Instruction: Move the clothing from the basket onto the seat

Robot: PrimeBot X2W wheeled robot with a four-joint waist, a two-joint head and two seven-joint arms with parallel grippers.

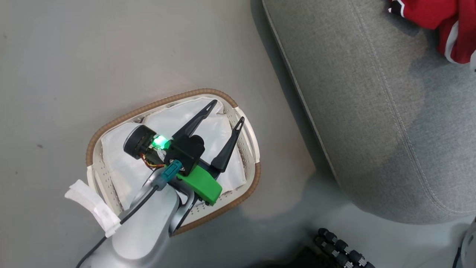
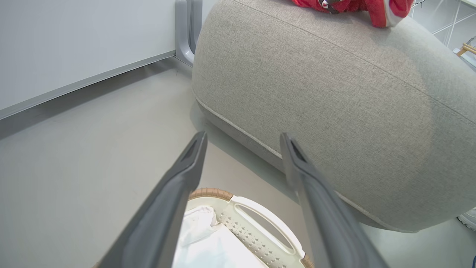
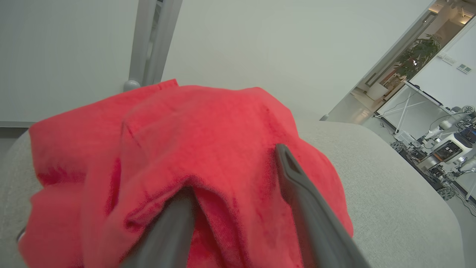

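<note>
red white-trimmed jerseys [image 3: 193, 141] on grey woven seat [image 3: 390, 193] | left gripper [image 1: 227, 110], right gripper [image 3: 234, 173]: fingers spread | risk: fold hooks right finger; drags off

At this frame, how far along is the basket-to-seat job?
Nearly done. Done: red clothing lies on the seat; the basket shows just its white liner where visible. In hand: the right gripper, fingers spread, at the clothing, seemingly releasing. The left gripper hangs open over the basket. Left: withdrawing.
</note>
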